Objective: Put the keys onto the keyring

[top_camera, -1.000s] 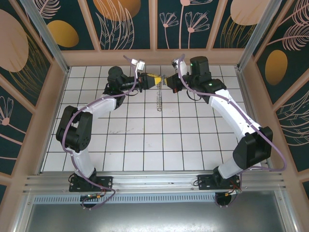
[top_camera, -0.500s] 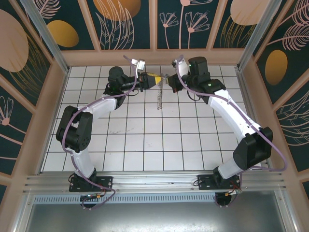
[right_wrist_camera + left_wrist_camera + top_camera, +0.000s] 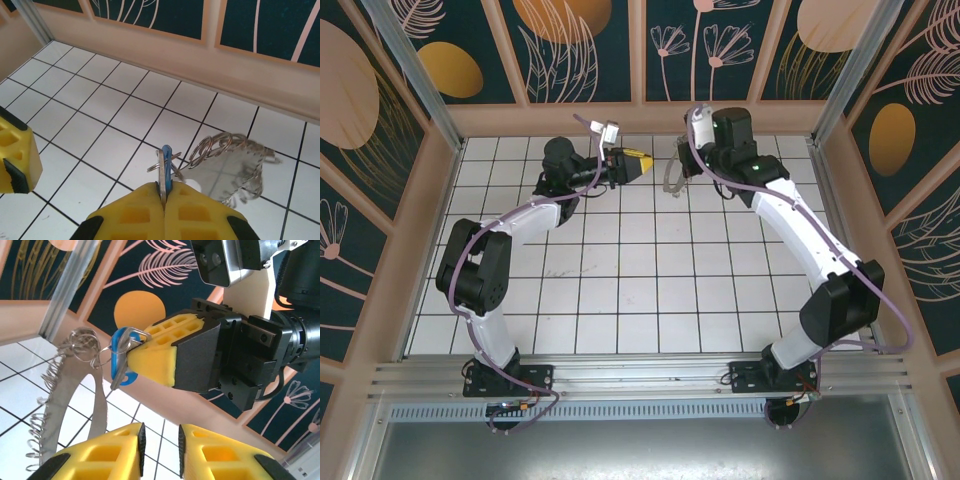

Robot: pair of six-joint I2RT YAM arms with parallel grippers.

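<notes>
Small blue-headed silver key (image 3: pixel 166 172), thin fringed keyring loop (image 3: pixel 75 400) dangling off it, is clenched in right gripper (image 3: pixel 164 190) over far edge of white tiled table (image 3: pixel 620 300); left gripper (image 3: pixel 160 432) is ajar, empty; threading looks done, so you lower & release.

The desk (image 3: pixel 620 300) is a flat top of white square tiles with dark grout lines, framed by a pale wooden rim (image 3: pixel 640 120). Faint grey scuffs (image 3: pixel 563 270) mark a few tiles.

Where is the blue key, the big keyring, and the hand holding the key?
blue key (image 3: pixel 119 356): left wrist view, its blue head.
keyring (image 3: pixel 232 167): right wrist view, its silvery band.
right hand (image 3: pixel 164 194): right wrist view, between its yellow fingertips.
</notes>
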